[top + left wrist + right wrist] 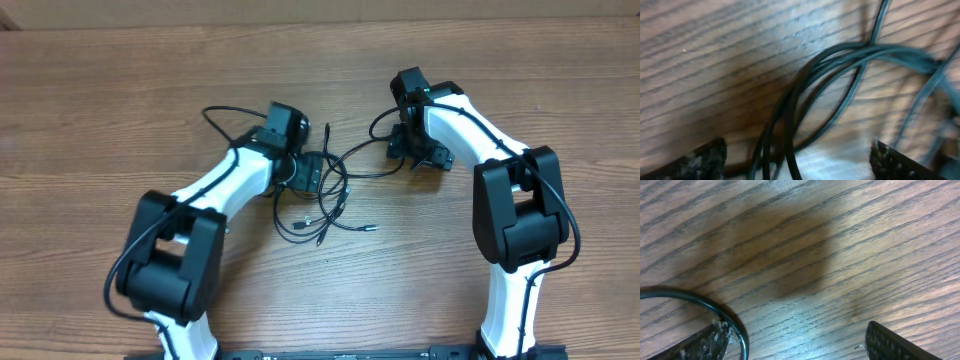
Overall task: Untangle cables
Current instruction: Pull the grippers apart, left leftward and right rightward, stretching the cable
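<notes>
While cables [850, 52] cross inside the left hand [797, 162], one skirts the right hand [795, 342].

Glossy black cables [865, 49] (rubbery-looking) lie on a matt, grained wooden table [840, 230].

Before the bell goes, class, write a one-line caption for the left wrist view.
Open left gripper straddles looped black cables lying on the wooden table.

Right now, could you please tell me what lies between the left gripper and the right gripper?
In the overhead view, only strands of the cables run across the table between the left gripper and the right gripper.
</notes>
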You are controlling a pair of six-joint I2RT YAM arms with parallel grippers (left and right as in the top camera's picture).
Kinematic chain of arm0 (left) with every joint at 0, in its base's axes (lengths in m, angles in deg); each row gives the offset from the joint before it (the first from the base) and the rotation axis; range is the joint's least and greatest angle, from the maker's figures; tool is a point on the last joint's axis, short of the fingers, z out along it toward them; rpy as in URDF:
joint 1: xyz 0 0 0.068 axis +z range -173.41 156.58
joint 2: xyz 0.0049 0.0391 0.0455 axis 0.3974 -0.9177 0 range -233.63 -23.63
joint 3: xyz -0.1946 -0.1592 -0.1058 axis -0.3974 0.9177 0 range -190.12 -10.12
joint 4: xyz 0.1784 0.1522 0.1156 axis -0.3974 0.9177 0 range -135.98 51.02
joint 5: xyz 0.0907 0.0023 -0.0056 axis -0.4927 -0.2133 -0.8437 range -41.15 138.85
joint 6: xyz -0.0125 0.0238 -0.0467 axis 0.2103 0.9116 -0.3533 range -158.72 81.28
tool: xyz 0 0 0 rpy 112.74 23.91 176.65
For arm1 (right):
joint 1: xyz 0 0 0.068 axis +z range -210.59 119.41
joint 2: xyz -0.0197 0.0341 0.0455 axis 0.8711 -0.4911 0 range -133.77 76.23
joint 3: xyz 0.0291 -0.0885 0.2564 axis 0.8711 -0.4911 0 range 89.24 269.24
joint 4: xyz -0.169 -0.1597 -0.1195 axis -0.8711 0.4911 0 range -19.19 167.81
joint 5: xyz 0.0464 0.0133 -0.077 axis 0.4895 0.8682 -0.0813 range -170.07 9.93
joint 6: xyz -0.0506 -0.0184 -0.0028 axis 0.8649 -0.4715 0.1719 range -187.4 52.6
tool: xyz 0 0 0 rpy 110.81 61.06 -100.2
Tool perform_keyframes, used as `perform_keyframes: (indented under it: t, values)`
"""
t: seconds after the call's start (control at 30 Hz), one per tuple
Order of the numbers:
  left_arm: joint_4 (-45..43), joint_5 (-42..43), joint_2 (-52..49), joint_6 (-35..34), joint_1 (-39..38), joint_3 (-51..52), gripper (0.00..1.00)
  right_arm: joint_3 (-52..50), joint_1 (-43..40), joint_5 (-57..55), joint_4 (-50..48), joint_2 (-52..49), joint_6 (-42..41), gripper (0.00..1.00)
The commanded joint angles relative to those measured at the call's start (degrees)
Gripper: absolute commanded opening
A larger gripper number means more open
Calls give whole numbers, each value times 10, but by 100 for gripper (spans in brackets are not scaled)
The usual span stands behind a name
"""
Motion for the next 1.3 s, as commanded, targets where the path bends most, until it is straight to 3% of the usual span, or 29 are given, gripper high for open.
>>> perform_keyframes:
  t: [0.0, 0.17, 0.37, 0.47, 0.6, 0.73, 1.27]
  values:
    - [2, -64, -48, 89, 0, -8, 93, -48, 12, 27, 6, -73, 5, 87]
    - [36, -213, -61, 57, 18, -16, 100, -48, 11, 27, 6, -73, 5, 87]
    - [125, -233, -61, -9, 82, -62, 100, -48, 11, 24, 7, -73, 5, 87]
    - [129, -207, -61, -28, 122, -64, 100, -48, 11, 10, 10, -73, 5, 87]
    - [129, -49, -61, -28, 194, -64, 100, -48, 10, -43, 22, -73, 4, 88]
    - [129, 39, -61, -28, 240, -64, 100, -48, -4, -82, 41, -73, 4, 88]
    - [132, 57, -61, -39, 267, -64, 99, -49, -161, -82, 89, -73, 0, 92]
